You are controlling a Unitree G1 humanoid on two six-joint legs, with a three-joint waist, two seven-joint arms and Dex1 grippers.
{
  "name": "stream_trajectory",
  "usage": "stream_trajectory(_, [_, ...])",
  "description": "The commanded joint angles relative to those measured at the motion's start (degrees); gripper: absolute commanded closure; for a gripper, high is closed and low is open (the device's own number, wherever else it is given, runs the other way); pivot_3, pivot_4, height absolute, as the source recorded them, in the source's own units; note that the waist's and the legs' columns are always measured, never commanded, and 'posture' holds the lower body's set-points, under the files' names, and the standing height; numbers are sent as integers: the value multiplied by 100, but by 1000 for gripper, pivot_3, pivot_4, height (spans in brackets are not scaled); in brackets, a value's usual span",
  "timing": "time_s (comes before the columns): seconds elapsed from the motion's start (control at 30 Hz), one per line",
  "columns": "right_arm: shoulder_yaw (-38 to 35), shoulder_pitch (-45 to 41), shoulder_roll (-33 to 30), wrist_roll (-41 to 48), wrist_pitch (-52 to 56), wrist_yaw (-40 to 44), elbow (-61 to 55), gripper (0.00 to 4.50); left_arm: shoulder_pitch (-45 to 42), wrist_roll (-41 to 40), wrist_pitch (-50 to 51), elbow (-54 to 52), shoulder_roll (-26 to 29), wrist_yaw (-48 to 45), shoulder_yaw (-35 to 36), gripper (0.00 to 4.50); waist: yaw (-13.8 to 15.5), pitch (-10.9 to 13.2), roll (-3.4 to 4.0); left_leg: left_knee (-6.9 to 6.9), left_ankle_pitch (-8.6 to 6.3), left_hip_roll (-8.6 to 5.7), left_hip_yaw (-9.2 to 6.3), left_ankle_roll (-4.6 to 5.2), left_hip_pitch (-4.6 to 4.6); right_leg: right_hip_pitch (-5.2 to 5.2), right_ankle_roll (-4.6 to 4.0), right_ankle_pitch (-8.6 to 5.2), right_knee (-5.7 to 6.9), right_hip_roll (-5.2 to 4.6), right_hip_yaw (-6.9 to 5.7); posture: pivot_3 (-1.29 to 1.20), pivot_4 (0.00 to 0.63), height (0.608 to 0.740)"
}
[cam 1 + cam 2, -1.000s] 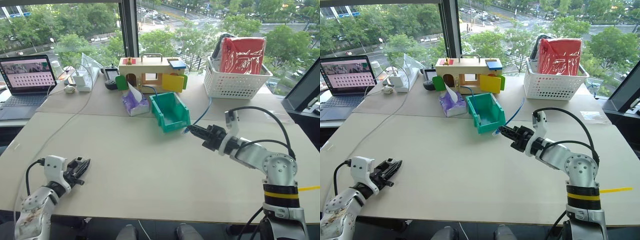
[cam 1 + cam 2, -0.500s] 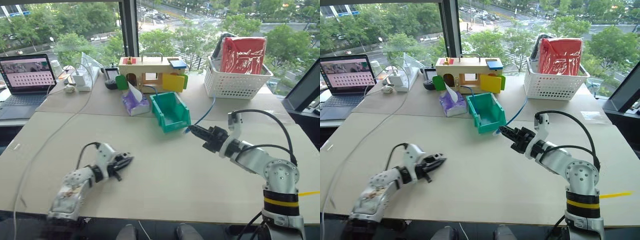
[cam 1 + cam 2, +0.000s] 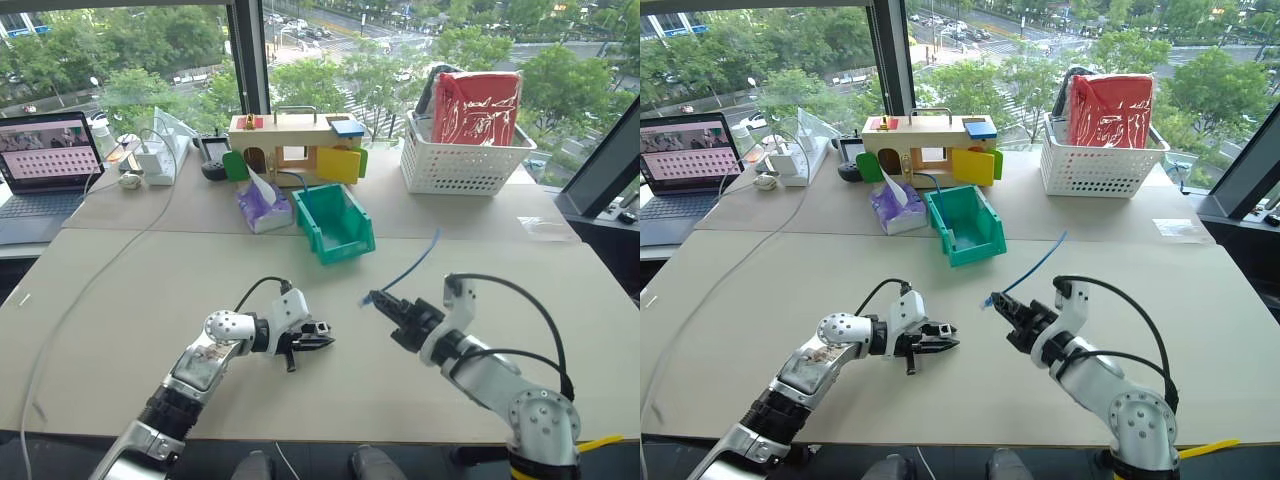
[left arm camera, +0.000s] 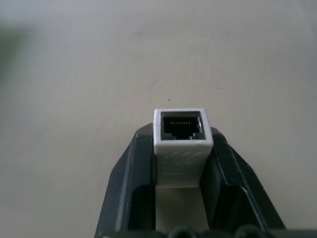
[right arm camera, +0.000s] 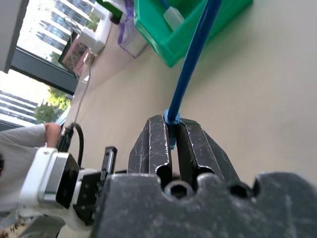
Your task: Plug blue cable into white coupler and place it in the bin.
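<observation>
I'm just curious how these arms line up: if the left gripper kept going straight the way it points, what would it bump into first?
Probably the right gripper and the plug end of the blue cable it holds. The left gripper, shut on the white coupler, points across the table toward them, though depth is hard to judge.

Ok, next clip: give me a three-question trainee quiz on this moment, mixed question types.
1. True or false: the white coupler lies loose on the table.
2. Multiple choice: what does the right end effector hold? A) a tissue pack B) the blue cable C) nothing
3. Short answer: is the cable's plug already seated in the coupler's socket?

Key
1. False. It is clamped between the fingers of the left end effector, with its dark socket facing outward.
2. B. The fingers are shut on the cable near its plug end.
3. No. The socket is empty in the left wrist view, and the two end effectors are apart in front of the green bin.
</observation>
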Motion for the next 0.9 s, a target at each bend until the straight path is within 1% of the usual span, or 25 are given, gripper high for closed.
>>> stream_trajectory(0.03, [127,125,178,189,-245,-206,-399,4500,-156,193,315,194,-123,36,-275,3814,11,0,0,2,0,0,0,0,1,1,1,0,0,0,0,0,150,731])
stream_trajectory(0.1, [175,235,340,368,-349,-257,-370,4500,-272,294,446,276,-168,72,-362,3814,24,0,0,2,0,0,-1,0,7,6,18,-11,1,0,-1,0,150,731])
stream_trajectory(0.17, [189,253,372,412,-418,-237,-354,4500,-357,327,692,292,-295,195,-396,3814,52,-2,1,2,1,0,-1,2,10,9,30,-18,0,0,-1,0,150,731])
stream_trajectory(0.37, [198,140,209,600,-454,-172,-259,4500,-407,389,1149,203,-590,433,-519,3814,121,-4,1,7,2,-5,-1,3,8,15,31,-17,-4,-3,2,0,150,731])
stream_trajectory(0.67, [205,-199,195,417,-527,-12,279,4500,-360,365,1496,-17,-623,519,-575,3814,129,-6,1,7,2,-7,-3,3,10,18,29,-16,-5,-3,1,0,150,731])
stream_trajectory(0.9, [341,-200,146,292,-392,7,456,4500,-333,358,1532,-74,-621,618,-564,3814,129,-6,1,6,2,-7,-5,3,9,17,26,-14,-6,-3,0,0,150,731])
